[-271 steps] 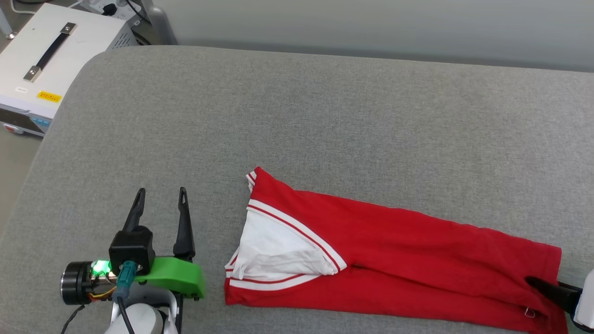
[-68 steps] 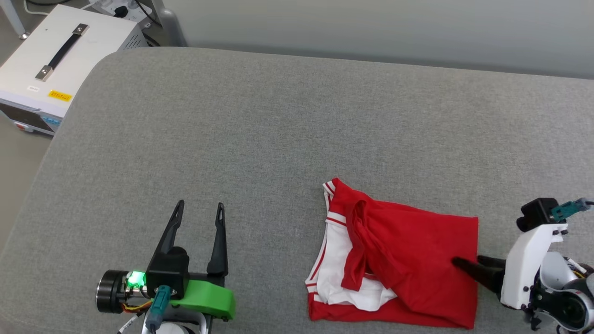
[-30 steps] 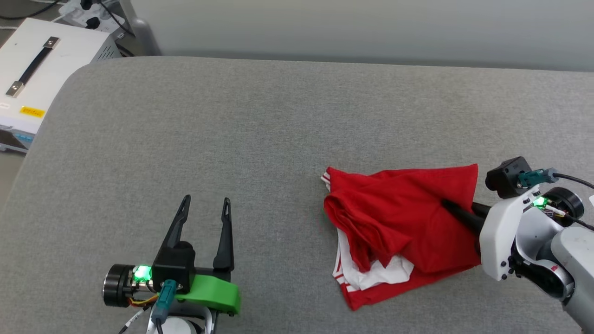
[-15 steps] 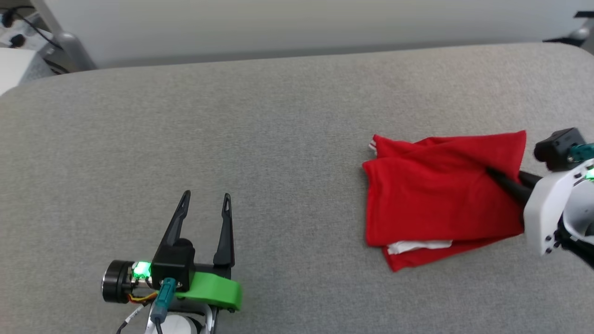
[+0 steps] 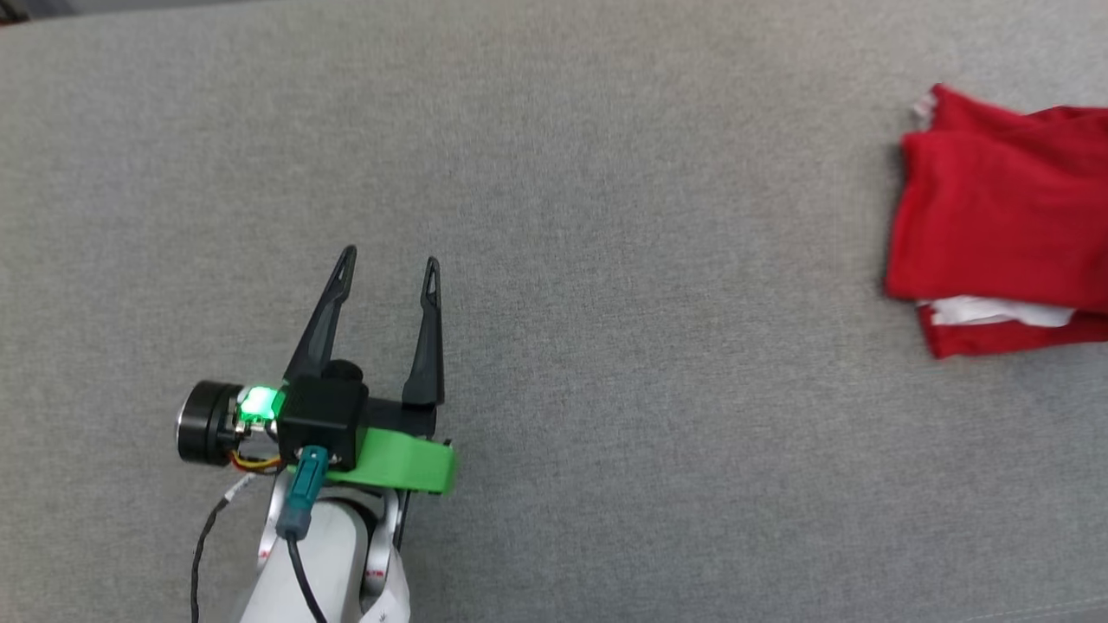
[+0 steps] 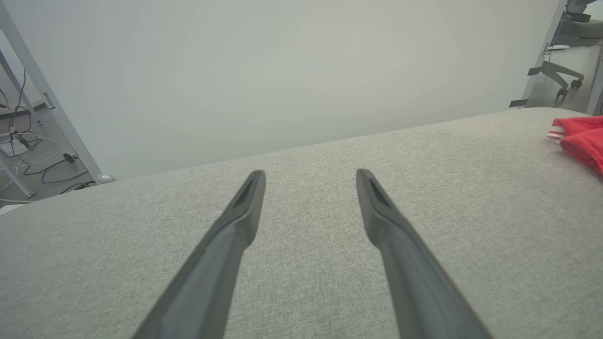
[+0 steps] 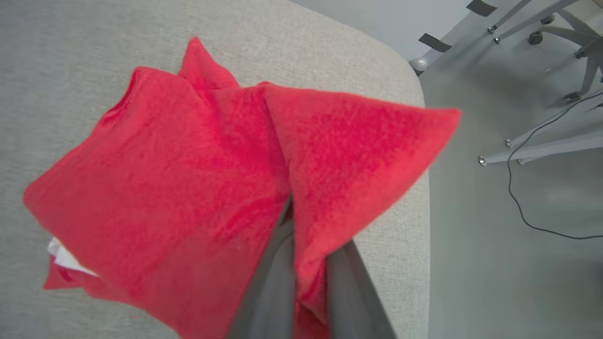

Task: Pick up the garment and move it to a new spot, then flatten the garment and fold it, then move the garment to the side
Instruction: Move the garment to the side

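My left claw [image 5: 389,257] hovers over the grey padded table [image 5: 606,173] with its fingers spread wide and nothing between them. It is well apart from the garment [image 5: 995,216], which lies at the far right of the head view and is cut off by that edge. The garment is folded into a red bundle, with a strip of white sleeve peeping out along its near side. My right claw [image 7: 292,226] is clamped together on a fold of the red fabric, which wraps up between the two fingers. From that wrist, the bundle sits near the table's rounded end. One red corner sticks out past it over the floor [image 7: 494,235], probably lifted clear of the surface, though I can't be sure.
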Robot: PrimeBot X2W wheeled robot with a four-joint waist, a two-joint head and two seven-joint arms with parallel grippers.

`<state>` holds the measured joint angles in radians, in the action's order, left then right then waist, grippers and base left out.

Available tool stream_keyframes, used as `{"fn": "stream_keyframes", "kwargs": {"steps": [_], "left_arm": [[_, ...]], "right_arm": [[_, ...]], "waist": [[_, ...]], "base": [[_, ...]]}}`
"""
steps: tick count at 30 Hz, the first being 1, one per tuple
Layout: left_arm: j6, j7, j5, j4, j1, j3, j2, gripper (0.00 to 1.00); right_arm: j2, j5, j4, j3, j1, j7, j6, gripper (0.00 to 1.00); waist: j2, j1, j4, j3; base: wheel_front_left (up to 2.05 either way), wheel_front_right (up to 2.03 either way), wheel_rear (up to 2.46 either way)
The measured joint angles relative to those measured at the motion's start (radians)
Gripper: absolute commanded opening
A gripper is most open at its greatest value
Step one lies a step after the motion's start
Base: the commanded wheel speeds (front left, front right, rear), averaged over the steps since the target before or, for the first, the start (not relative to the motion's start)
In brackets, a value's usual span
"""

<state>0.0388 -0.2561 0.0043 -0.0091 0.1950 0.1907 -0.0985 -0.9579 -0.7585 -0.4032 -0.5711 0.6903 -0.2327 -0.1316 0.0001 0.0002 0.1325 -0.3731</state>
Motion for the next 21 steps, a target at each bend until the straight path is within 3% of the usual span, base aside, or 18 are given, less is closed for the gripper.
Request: {"fn": "stream_keyframes", "kwargs": {"steps": [5, 21], "left_arm": [[-0.001, 0.000, 0.006, -0.010, 0.043, 0.010, -0.007, 1.00], [0.011, 0.000, 0.006, -0.051, 0.079, 0.026, -0.025, 1.00]], "right_arm": [[-0.049, 0.022, -0.141, 0.008, 0.065, 0.009, 0.000, 0.00], [-0.026, 0.166, -0.350, 0.092, 0.197, 0.044, 0.000, 0.00]], "waist": [[0.0000, 0.0000, -0.005, -0.075], [0.0000, 0.0000, -0.033, -0.177]], "base": [[0.00, 0.00, 0.00], [0.00, 0.00, 0.00]]}}
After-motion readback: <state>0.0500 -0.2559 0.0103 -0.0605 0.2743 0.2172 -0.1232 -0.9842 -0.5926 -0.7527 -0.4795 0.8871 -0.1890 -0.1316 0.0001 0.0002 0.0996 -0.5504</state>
